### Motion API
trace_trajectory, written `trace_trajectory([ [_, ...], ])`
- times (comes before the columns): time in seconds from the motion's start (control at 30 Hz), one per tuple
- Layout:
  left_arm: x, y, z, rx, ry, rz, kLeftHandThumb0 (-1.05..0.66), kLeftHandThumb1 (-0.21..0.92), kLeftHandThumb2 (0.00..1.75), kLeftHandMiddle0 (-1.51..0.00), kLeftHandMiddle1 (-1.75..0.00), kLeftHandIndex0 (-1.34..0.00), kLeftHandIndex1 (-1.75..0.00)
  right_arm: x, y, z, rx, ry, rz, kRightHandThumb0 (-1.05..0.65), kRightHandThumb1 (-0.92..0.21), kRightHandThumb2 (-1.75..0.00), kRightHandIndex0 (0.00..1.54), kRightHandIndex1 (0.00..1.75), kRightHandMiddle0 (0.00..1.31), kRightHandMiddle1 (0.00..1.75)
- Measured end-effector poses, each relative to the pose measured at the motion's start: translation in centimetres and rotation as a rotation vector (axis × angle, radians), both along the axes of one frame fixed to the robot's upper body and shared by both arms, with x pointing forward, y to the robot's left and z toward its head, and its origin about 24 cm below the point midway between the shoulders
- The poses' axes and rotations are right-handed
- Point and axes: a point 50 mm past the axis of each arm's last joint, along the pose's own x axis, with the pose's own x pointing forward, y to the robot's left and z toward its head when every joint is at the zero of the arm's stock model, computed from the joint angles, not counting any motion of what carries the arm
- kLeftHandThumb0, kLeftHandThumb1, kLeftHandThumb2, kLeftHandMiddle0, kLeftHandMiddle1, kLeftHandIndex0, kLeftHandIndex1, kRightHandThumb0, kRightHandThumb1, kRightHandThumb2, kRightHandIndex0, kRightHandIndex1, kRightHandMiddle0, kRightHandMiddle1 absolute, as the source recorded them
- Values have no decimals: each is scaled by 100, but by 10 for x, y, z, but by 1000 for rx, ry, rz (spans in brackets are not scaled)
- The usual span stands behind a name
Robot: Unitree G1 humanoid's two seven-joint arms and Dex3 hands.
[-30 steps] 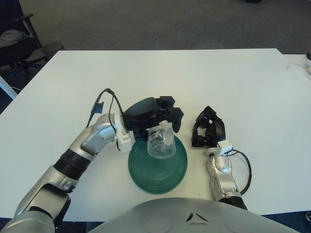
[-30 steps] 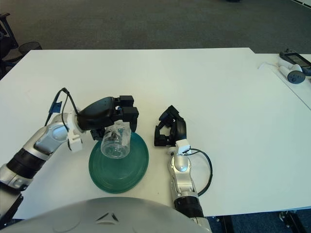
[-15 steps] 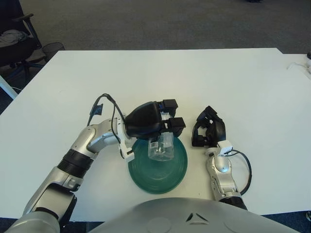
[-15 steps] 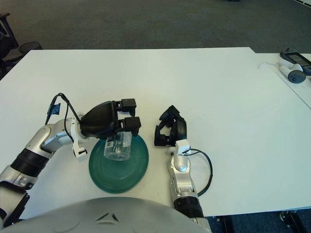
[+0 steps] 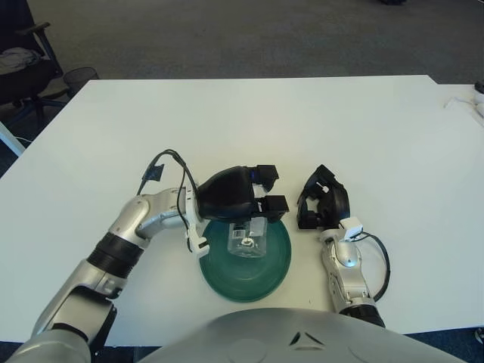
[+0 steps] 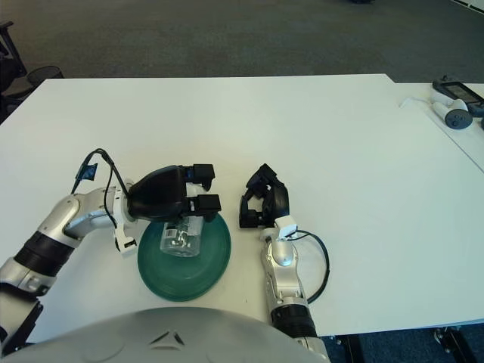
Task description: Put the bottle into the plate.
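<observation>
Over plate (image 5: 265,272): left hand (image 5: 236,198) gripping bottle (image 5: 246,237).

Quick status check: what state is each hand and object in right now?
left hand: over the plate, fingers closed around the bottle
bottle: clear, upright, within the plate's rim, held from the side
plate: green, flat on the table, bottle inside it
right hand: idle beside the plate, fingers curled, holding nothing

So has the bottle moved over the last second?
Yes. The bottle, held by the left hand, has come down onto the green plate.
</observation>
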Motion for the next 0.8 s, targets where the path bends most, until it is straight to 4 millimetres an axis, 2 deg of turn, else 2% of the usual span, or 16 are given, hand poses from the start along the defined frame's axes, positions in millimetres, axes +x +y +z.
trace_trajectory([
  [0.27, -3, 0, 8, -101, 30, -62, 0, -6, 175, -89, -174, -66, -175, 0, 1, 1, -16, -6, -16, 0, 7, -170, 95, 159, 67, 175],
  [0.43, -4, 2, 14, -176, 74, -126, 0, -6, 175, -90, -175, -68, -173, -1, 1, 1, -39, -5, -36, 0, 6, -171, 92, 165, 67, 175],
  [0.63, -4, 8, 13, -213, 97, -150, 0, -7, 175, -91, -175, -69, -170, -1, 2, 1, -50, -6, -52, 0, 5, -170, 91, 165, 66, 175],
  [0.8, -13, 1, 18, -283, 116, -146, 0, -8, 175, -91, -175, -70, -169, -1, 1, 2, -51, -7, -53, 0, 6, -170, 94, 161, 67, 175],
])
